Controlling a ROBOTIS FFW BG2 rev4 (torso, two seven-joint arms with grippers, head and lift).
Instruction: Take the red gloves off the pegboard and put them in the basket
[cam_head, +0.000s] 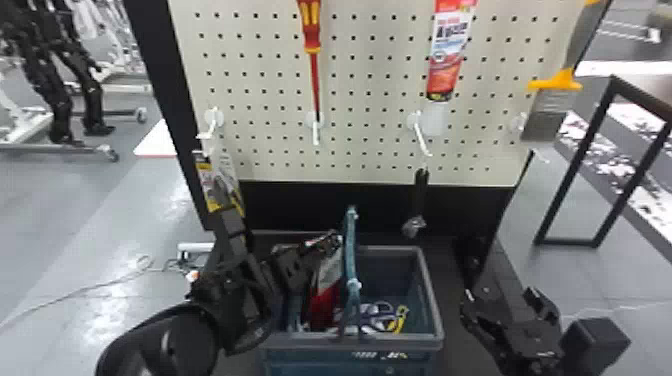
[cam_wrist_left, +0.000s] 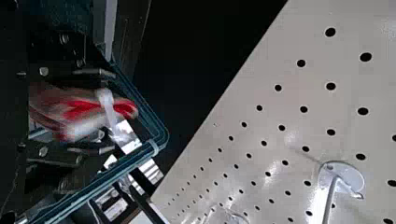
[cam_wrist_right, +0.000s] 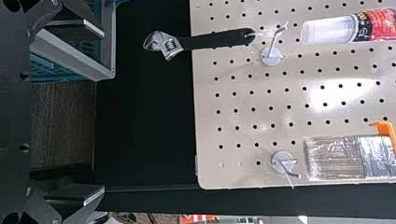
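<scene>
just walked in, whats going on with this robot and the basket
A robot is putting red gloves into a basket in front of a pegboard. Its left gripper is at the basket, fingers parted with the gloves between them, so it looks to be letting them go. The gloves are off the board and at least partly inside the basket. The right gripper is open, off to the basket's right, holding nothing.
</scene>
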